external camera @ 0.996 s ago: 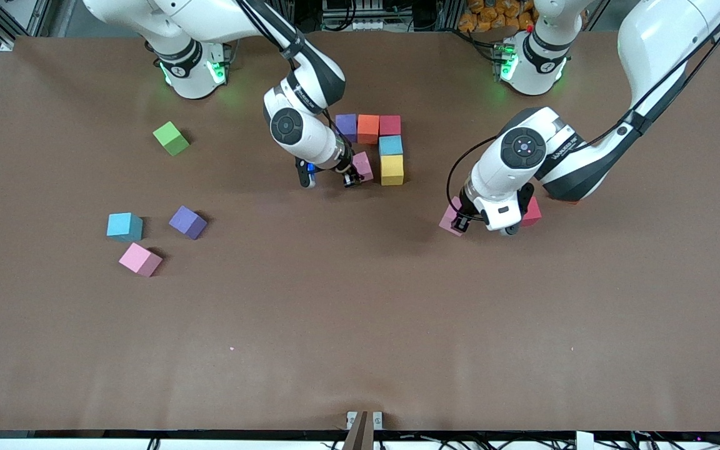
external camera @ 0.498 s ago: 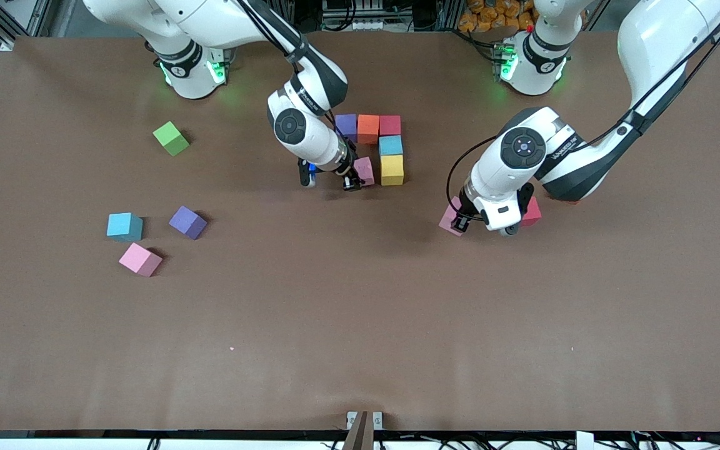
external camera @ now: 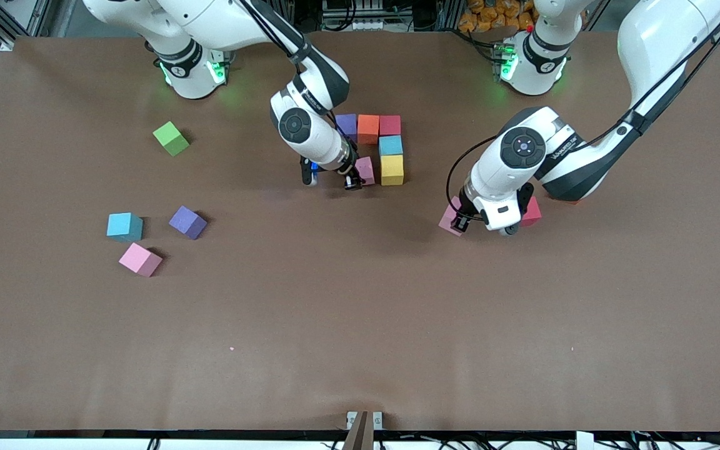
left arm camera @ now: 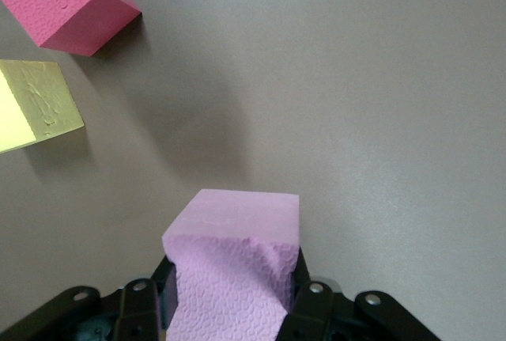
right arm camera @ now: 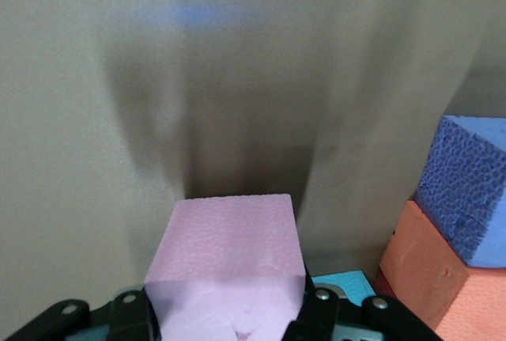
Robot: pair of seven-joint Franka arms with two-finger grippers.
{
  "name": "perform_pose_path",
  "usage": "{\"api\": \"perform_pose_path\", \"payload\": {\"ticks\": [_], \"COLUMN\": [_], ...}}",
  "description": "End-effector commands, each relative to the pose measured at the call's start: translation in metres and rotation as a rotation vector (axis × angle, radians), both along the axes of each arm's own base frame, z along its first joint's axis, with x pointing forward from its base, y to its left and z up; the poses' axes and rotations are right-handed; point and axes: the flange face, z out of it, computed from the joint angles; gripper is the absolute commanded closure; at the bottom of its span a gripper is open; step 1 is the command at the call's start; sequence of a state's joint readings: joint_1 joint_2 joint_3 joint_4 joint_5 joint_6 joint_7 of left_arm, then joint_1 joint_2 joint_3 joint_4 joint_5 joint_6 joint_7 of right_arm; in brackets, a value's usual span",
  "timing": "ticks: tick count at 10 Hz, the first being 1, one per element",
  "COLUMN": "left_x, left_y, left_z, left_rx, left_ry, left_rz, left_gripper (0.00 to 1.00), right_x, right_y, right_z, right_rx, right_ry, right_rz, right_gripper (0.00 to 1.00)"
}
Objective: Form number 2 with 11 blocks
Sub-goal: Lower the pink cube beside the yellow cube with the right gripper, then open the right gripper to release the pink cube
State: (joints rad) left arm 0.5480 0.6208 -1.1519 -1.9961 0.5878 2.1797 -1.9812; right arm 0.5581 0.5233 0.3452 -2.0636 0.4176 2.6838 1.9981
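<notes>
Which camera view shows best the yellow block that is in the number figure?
The front view: the yellow block shows whole there, beside the pink block held in the right pincer. The right wrist view hides it, and the left wrist view shows only another yellow block.

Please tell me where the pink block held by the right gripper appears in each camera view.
Front view: pink block in the right gripper, beside the yellow block.
Right wrist view: bottom centre, between the fingers.
Left wrist view: not in it; the left gripper holds a different pink block.
Shared landmark: orange block.

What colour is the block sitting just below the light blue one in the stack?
Yellow, clearest in the front view.
</notes>
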Motion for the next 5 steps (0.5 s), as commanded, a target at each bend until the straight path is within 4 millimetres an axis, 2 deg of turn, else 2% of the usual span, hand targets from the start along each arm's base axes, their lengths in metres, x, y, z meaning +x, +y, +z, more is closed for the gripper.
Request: {"api": "perform_pose_path", "payload": {"ticks": [1,5], "left_x": [-0.003,-0.002], "left_y": [-0.002,-0.001], "left_z": [0.009,0.009], "left_rx": [0.014,0.013], "left_ry": [0.002,0.001], "left_rz": [0.016,0.018], "left_gripper": [0.70,0.65], "right_x": [-0.002,-0.006], "right_y": [0.009,0.022], "right_z": [-0.001,-0.003], "right_rx": [-0.019,-0.093], "right_ry": [-0.001,-0.034], "right_rz": [-0.065,-0.116], "right_gripper": [1.00,1.00]}}
